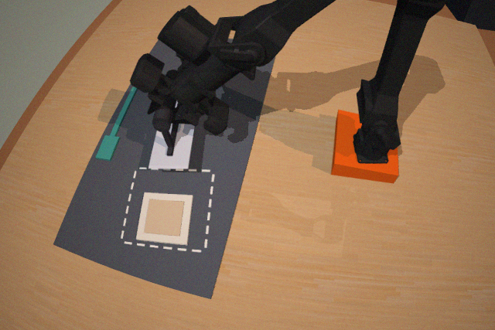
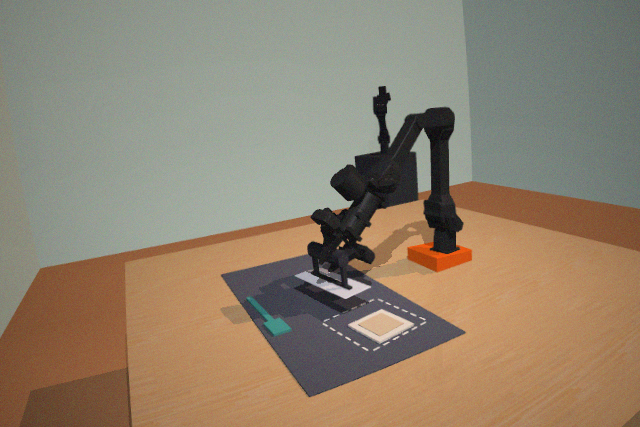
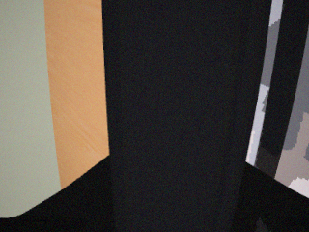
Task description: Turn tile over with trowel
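Right now, your arm (image 1: 303, 11) (image 2: 439, 164) rises from the orange block (image 1: 343, 138) (image 2: 421, 257) on the right, bends at its high elbow and slopes down leftward over the mat (image 1: 199, 270) (image 2: 310, 370). You have the claw (image 1: 172, 130) (image 2: 330, 280) (image 3: 170, 153) angled downward, clenched on the pale-bladed trowel (image 1: 179, 154) (image 2: 356, 291) (image 3: 256, 130), its blade raised above the mat. Your tile (image 1: 164, 217) (image 2: 381, 325) lies flat inside the dashed outline (image 1: 193, 250) (image 2: 369, 349), tan square up.

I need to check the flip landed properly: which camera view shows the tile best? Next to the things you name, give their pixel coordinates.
The top view: the tile (image 1: 165, 237) (image 2: 362, 330) lies whole and unobstructed there, tan side up, inside the dashed outline. The exterior view shows it whole too, but smaller and at a slant. The wrist view doesn't show it recognizably.
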Robot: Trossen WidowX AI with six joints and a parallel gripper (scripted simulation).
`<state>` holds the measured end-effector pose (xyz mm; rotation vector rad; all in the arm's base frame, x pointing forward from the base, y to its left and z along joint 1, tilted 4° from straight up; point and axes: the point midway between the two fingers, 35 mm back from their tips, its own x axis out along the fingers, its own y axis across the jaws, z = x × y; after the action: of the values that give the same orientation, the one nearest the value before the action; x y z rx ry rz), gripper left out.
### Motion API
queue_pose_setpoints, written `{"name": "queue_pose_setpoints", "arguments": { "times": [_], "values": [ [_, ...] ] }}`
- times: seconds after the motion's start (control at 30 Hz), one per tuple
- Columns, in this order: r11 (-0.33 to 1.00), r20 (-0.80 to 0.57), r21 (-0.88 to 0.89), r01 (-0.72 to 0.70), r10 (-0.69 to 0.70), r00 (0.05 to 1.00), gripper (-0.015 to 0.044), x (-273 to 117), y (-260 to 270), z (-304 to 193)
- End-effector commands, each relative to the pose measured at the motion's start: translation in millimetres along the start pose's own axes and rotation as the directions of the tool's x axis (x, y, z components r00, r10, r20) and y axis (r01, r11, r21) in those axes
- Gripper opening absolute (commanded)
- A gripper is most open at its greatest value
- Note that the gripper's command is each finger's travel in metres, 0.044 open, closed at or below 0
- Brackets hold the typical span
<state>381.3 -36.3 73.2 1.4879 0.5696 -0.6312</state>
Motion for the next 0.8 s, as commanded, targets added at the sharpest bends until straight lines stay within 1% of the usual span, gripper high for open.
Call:
{"name": "queue_pose_setpoints", "arguments": {
  "times": [0.0, 0.17, 0.77],
  "values": [
    [1.000, -0.001, -0.005, -0.031, 0.031, 1.000, 0.0000, -13, 21, 23],
    [0.999, 0.001, -0.006, -0.037, 0.037, 0.999, 0.0000, -27, 29, 46],
    [0.999, 0.001, -0.006, -0.037, 0.037, 0.999, 0.0000, -28, 29, 47]
  ]
}}
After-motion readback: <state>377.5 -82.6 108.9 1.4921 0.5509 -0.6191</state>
